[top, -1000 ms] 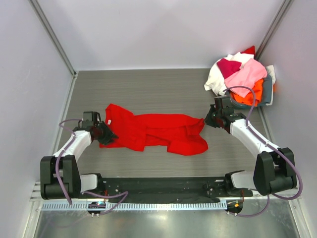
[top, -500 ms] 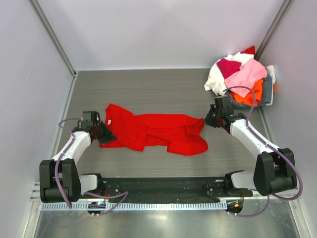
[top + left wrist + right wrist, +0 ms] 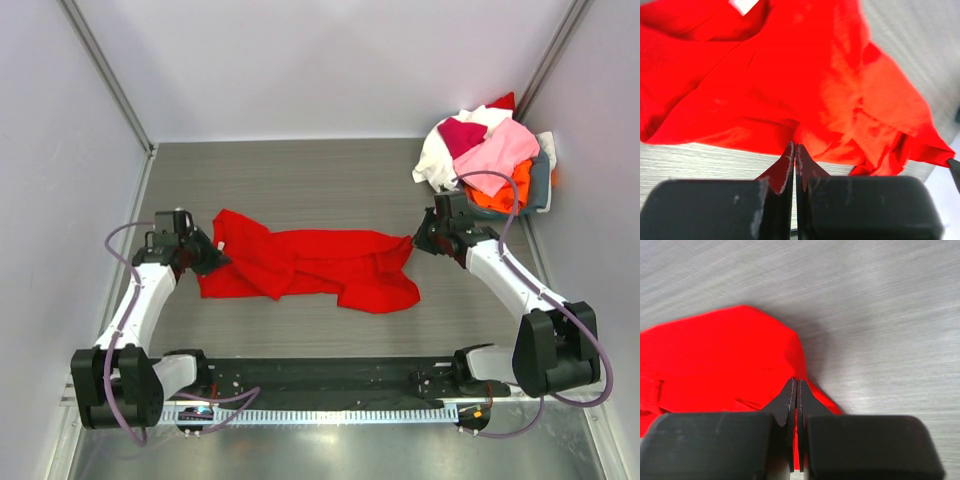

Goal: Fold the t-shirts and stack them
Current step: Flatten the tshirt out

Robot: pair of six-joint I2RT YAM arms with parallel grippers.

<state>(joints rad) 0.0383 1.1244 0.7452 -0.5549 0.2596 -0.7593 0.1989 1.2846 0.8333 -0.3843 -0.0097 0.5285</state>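
A bright red t-shirt [image 3: 310,262] lies crumpled lengthwise across the middle of the table. My left gripper [image 3: 205,256] is at its left edge, shut with the tips pinching the cloth's hem [image 3: 795,146]; the red t-shirt [image 3: 790,75] spreads out beyond the tips, a white label at the collar. My right gripper [image 3: 418,243] is shut on the shirt's right end, and in the right wrist view the red cloth [image 3: 715,360] shows between the closed fingers [image 3: 798,385]. Other t-shirts, pink [image 3: 500,148], white [image 3: 435,160], magenta [image 3: 462,133] and orange [image 3: 500,195], are heaped at the back right.
The heap of shirts sits in and over a grey basket [image 3: 541,182] in the back right corner. Pale walls close in the table on the left, right and back. Bare grey tabletop [image 3: 300,180] lies behind the red shirt.
My left gripper has shut on the shirt's left edge and moved a little up and back, shifting that edge slightly. The right gripper stays in place, still shut.
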